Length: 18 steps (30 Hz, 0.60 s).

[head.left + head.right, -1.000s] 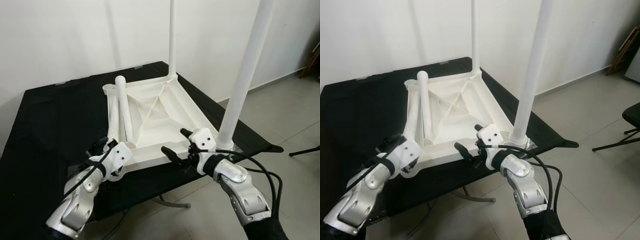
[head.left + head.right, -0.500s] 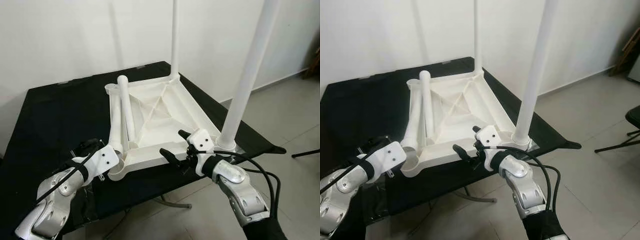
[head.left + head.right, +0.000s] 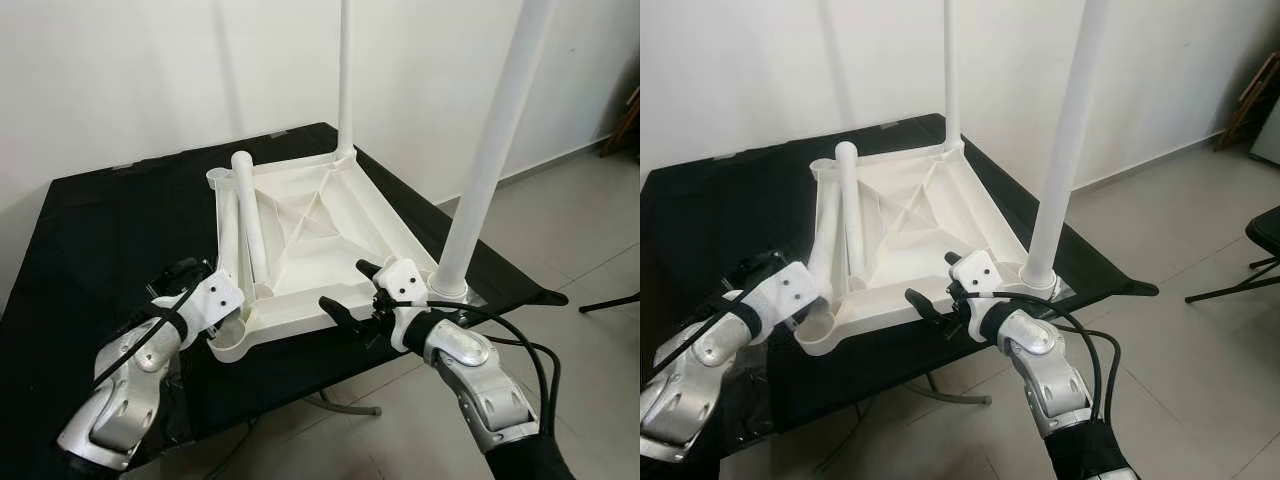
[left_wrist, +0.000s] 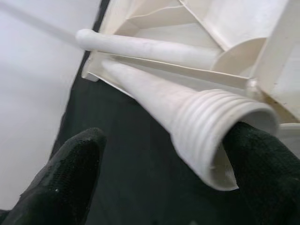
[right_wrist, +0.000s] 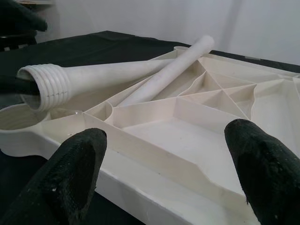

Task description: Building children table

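At 8 o'clock of the tabletop (image 3: 330, 225), left gripper (image 4: 154, 154), fingers spread, has returned to two loose legs (image 3: 245, 215); right gripper (image 3: 350, 290) spread; two legs (image 3: 490, 150) stand.

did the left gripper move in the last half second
Yes. The left gripper has come back in toward the upturned white tabletop, closing on its near-left corner socket. Its fingers are open around the threaded end of a loose leg.

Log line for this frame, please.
stage: leg fitting | left gripper: open around loose leg | right gripper: open over tabletop | upright legs: two
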### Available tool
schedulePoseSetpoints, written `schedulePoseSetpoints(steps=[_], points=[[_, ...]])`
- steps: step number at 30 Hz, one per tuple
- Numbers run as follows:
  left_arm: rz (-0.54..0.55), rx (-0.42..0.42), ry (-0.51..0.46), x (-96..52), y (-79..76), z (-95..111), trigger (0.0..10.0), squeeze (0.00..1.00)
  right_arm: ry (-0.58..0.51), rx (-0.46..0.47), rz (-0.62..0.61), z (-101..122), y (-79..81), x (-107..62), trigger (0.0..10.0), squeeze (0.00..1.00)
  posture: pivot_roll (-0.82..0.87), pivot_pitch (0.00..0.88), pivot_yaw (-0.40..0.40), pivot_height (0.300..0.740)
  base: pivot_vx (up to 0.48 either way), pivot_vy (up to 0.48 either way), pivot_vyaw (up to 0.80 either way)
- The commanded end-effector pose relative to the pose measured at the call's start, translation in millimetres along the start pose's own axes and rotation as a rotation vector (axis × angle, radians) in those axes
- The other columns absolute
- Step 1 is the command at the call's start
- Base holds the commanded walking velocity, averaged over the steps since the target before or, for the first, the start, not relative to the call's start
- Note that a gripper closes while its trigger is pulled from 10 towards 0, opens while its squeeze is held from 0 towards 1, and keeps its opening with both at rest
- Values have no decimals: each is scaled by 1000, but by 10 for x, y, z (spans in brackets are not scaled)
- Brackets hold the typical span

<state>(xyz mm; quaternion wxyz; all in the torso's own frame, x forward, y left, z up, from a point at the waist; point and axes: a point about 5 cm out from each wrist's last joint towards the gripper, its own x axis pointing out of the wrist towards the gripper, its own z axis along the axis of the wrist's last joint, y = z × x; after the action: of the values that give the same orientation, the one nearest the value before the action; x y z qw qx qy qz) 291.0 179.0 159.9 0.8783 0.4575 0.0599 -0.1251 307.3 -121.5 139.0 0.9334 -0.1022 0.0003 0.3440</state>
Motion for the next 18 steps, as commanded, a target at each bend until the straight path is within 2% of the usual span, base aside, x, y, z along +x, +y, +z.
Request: schedulePoseSetpoints(steps=[1,7,8,16,17,18], points=[[10,6,16,35,-3,-30,10000,0,-11,-12,0,26,10,26,10000,0,-103,0,38,740,0,0,0],[26,7,81,111,-50,-124,10000,0,-12,-13,-8,37,3,37,10000,0,-100,0,36,740,0,0,0],[42,-15,116,177,-100,-168,10000,0,-3,-19,-10,17,6,39,10000,0,-94,0,32,740,0,0,0],[139,-74,93,383,-104,-37,10000,0,-1,-15,-18,18,14,62,10000,0,-96,0,32,740,0,0,0],[160,-85,81,405,-93,-9,6157,0,-3,-13,-19,24,14,66,10000,0,-96,0,32,740,0,0,0],[174,-92,74,421,-85,5,6157,0,-4,-13,-20,27,14,69,10000,0,-96,0,32,740,0,0,0]])
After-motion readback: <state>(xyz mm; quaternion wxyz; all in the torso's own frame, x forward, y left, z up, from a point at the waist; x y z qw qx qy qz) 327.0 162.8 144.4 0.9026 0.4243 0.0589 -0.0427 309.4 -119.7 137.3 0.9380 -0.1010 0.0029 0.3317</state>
